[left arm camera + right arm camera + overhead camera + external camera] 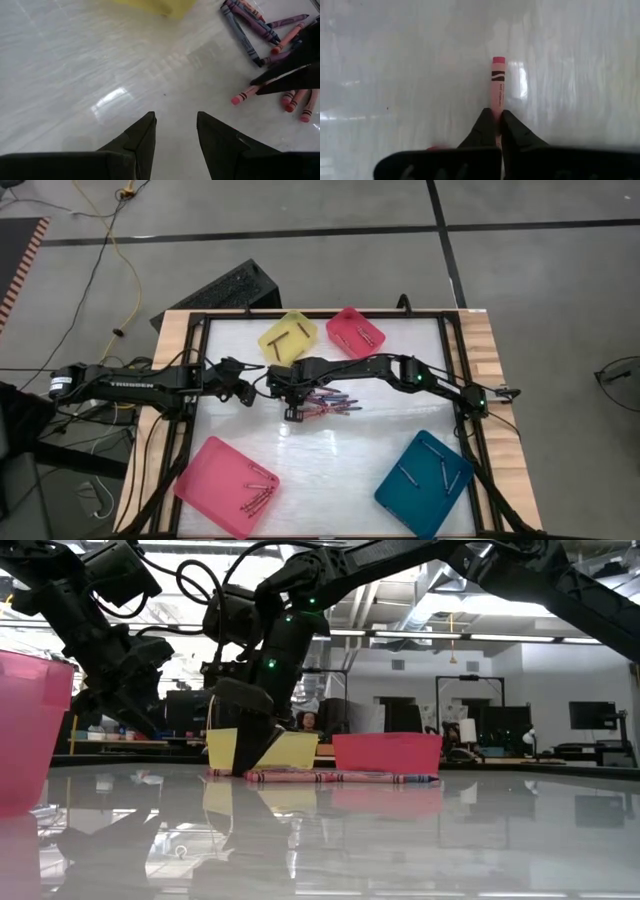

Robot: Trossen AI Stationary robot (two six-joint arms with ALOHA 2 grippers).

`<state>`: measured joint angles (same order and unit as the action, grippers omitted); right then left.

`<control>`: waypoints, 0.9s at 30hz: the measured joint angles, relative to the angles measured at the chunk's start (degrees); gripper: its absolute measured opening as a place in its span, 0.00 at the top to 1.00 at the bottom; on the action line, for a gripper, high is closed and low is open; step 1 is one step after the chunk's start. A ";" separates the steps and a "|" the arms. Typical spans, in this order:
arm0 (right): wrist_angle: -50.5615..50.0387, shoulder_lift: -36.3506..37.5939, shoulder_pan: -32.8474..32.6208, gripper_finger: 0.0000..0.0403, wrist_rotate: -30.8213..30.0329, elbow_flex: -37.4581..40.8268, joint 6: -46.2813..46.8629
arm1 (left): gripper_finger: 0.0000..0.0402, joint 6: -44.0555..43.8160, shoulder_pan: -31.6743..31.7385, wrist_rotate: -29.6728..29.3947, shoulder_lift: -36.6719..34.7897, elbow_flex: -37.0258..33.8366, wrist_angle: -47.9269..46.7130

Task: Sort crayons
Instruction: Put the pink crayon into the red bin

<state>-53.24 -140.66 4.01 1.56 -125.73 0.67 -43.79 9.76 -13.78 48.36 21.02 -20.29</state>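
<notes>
A loose pile of crayons (332,402), pink, purple and bluish, lies on the white table mid-way between the trays; it also shows in the low view (340,777) and the left wrist view (255,25). My right gripper (292,412) stands at the pile's left edge, shut on one pink crayon (498,82). My left gripper (243,392) hovers open and empty just left of it, its fingers (145,130) over bare table. My right gripper pinches the pink crayon between its two fingertips (487,125) near its middle (497,106). The fingers slant down and lie along the crayon, one end (237,98) of which sticks out past the tips. I cannot tell whether the crayon is lifted clear of the table.
A yellow tray (288,337) and a small pink tray (355,330) stand at the far edge, each with crayons in it. A large pink tray (227,485) stands near left and a teal tray (424,483) near right, both holding crayons. A black frame rims the table.
</notes>
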 joint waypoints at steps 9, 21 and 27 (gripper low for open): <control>-5.55 -0.42 0.16 0.99 0.52 -8.79 0.04 | 0.67 -0.02 0.00 -0.02 0.00 0.00 -0.02; -12.01 3.77 1.26 0.99 0.04 -9.10 3.43 | 0.67 0.17 0.00 -0.07 0.02 0.02 0.10; -17.64 6.09 3.12 0.99 -0.51 -9.10 3.40 | 0.67 0.19 0.00 -0.09 0.02 0.02 0.00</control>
<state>-70.88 -134.57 7.13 1.05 -134.82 4.06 -43.60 9.76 -13.87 48.38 21.04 -20.29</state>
